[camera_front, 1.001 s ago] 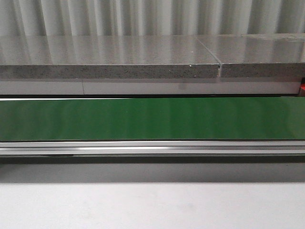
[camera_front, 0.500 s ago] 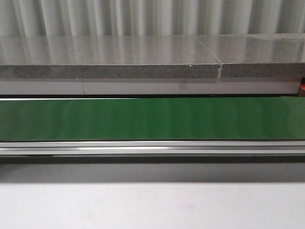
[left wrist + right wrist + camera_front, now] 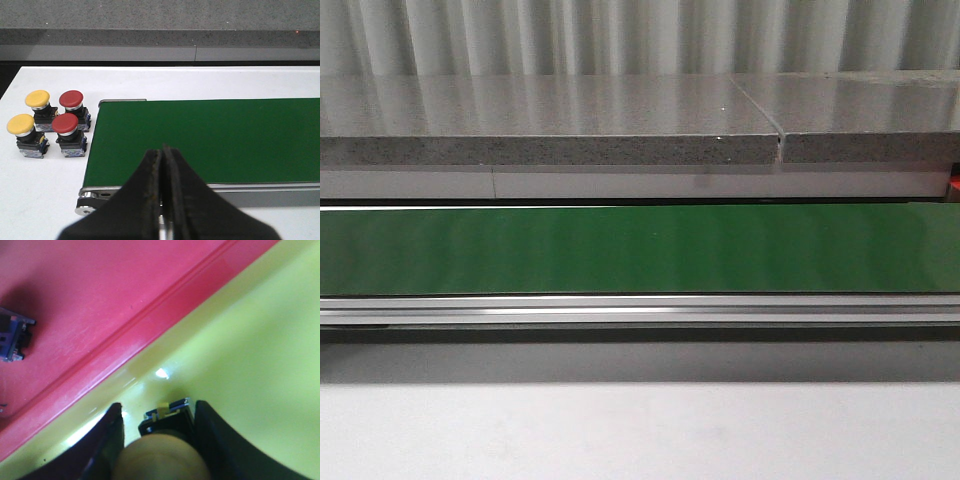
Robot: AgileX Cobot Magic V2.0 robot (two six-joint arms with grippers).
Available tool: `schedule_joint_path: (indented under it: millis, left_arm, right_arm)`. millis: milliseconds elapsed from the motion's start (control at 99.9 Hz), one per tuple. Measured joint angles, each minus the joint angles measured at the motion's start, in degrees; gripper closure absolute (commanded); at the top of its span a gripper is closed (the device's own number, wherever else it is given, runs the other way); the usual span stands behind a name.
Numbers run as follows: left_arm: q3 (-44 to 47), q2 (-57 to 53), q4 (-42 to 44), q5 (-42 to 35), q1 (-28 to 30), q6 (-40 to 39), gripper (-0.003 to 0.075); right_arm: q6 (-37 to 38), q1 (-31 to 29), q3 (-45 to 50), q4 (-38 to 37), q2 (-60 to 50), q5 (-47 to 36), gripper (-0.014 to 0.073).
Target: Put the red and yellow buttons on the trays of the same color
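In the right wrist view a yellow button (image 3: pixel 162 455) stands between the fingers of my right gripper (image 3: pixel 156 412), low over the yellow tray (image 3: pixel 250 340). Its black base touches one finger, and a strip of tray shows between the base and the other finger, so the jaws are open around it. The red tray (image 3: pixel 90 300) adjoins, with a button's base (image 3: pixel 12 340) lying on it. In the left wrist view my left gripper (image 3: pixel 161 150) is shut and empty over the green belt (image 3: pixel 210 140). Two yellow buttons (image 3: pixel 21 125) (image 3: pixel 37 99) and two red buttons (image 3: pixel 65 123) (image 3: pixel 71 99) stand on the white table beside the belt's end.
The front view shows only the green conveyor belt (image 3: pixel 640 248), its metal rail (image 3: pixel 640 310), a grey stone counter (image 3: pixel 550 120) behind and white table (image 3: pixel 640 430) in front. No arm shows there.
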Motion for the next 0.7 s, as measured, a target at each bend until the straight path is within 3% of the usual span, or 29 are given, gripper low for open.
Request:
schedule_joint_path:
  millis: [90, 150, 330, 700]
  left_arm:
    - [0.0, 0.0, 0.0, 0.0, 0.0, 0.0, 0.074]
    - [0.0, 0.0, 0.0, 0.0, 0.0, 0.0, 0.074]
    - [0.0, 0.0, 0.0, 0.0, 0.0, 0.0, 0.074]
    - [0.0, 0.0, 0.0, 0.0, 0.0, 0.0, 0.074]
  right_arm:
    - [0.2, 0.0, 0.0, 0.1, 0.0, 0.0, 0.0075]
    - [0.3, 0.0, 0.0, 0.1, 0.0, 0.0, 0.0036]
    - [0.5, 0.0, 0.0, 0.1, -2.3, 0.0, 0.0032]
    - [0.5, 1.7, 0.0, 1.3, -18.1, 2.3, 0.0032]
